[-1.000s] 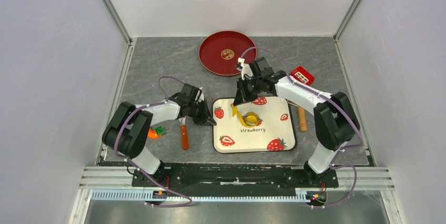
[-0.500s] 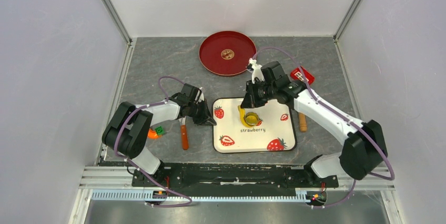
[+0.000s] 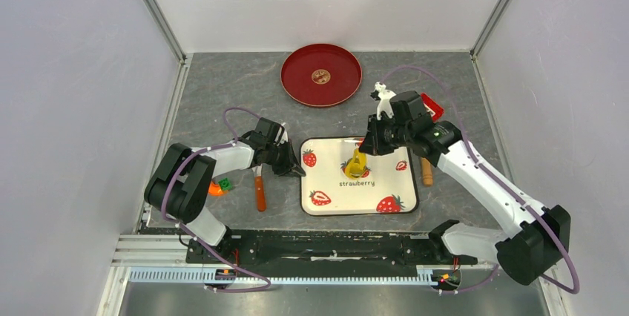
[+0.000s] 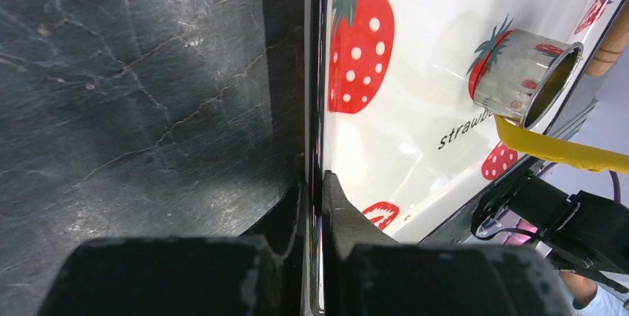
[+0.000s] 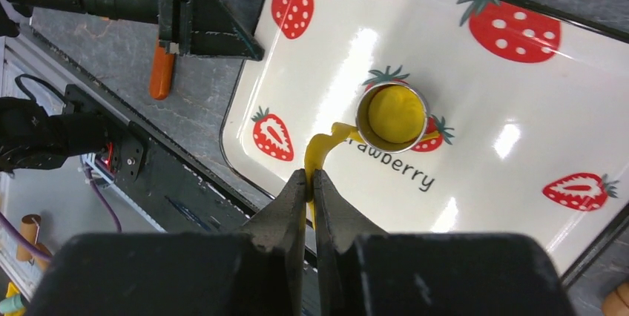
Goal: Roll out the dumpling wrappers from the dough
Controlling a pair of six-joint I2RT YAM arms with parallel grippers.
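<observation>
dough strip pinched in right gripper, trailing up from metal ring cutter on strawberry tray. left gripper clamped on tray's left edge. red plate lies empty, far side.

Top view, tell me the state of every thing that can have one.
Left fingers: shut on the tray's edge.
Right fingers: shut on the dough strip.
Dough strip: lifted, other end at the cutter.
Cutter: upright on the tray, dough inside.
Red plate: empty.
Rolling pin: lying on the table, untouched.
</observation>
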